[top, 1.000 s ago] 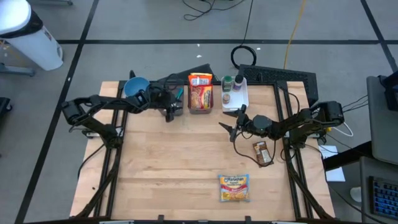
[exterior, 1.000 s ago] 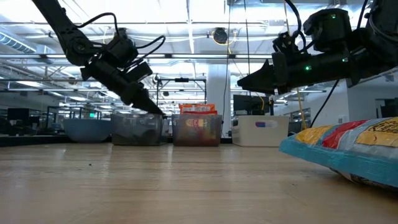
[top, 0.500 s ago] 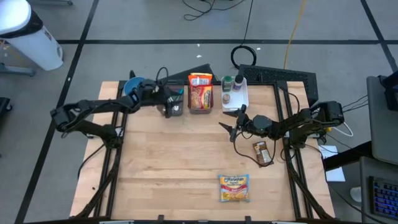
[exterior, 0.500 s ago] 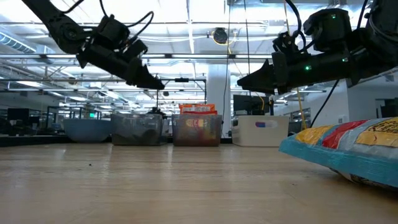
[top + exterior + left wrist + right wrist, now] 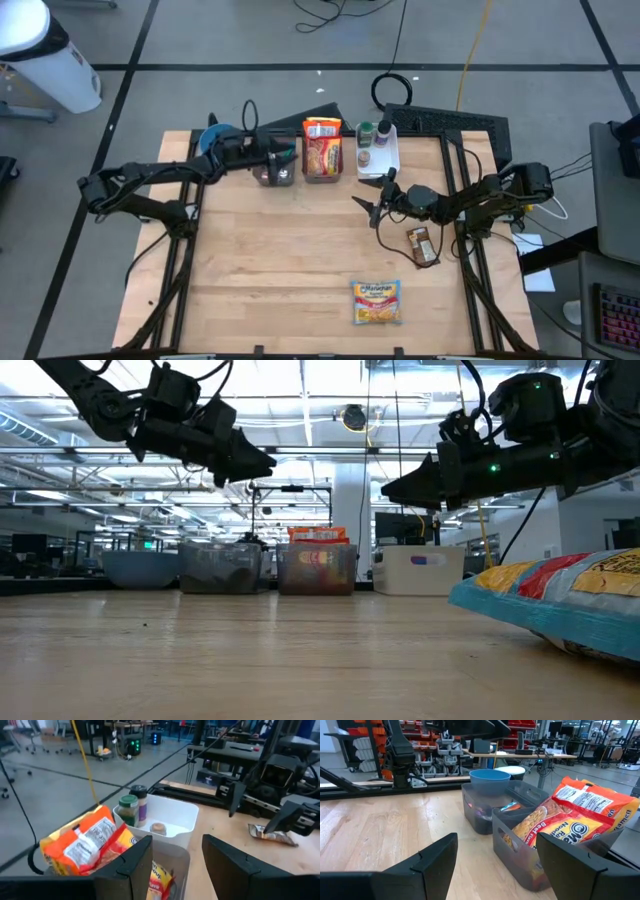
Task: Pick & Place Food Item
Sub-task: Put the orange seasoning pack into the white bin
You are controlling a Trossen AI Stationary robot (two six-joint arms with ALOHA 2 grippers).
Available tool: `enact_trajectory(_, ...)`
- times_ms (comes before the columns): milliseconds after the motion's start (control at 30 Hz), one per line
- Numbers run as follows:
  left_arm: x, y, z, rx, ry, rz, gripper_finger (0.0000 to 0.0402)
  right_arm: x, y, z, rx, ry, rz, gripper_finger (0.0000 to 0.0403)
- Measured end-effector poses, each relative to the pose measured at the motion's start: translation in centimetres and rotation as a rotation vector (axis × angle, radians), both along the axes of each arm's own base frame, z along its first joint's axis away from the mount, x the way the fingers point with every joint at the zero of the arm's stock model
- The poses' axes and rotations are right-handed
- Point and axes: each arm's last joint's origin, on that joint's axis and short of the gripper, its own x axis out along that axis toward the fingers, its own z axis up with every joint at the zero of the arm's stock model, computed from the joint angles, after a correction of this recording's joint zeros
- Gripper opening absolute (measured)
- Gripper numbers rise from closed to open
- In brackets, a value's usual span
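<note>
1. Judged from the layout, this is a between-items step: the left gripper [image 5: 283, 158] hangs above the dark bin [image 5: 277, 172] at the table's far edge, jaws parted and holding nothing.
2. The right gripper [image 5: 372, 205] waits mid-table, spread wide and unloaded, near the snack bar [image 5: 422, 245].
3. The ramen pack [image 5: 376, 301] lies flat near the front edge, well apart from both grippers.
4. Its long axis seems to run left-right; the print probably reads from the front.
5. Next move calls for reaching forward and closing across its short side.
</note>
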Motion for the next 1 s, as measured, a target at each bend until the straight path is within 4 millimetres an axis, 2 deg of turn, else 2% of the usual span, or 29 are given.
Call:
enact_trajectory(867,1.1,-1.9,0.3,0.038,-0.024,-0.086,0.0182,0.0,0.0,0.0,0.0,0.001,0.0,0.0263)
enact_trajectory(1000,1.3,-2.5,0.3,-0.017,-0.039,-0.101,0.0182,0.0,0.0,0.0,0.0,0.001,0.0,0.0263)
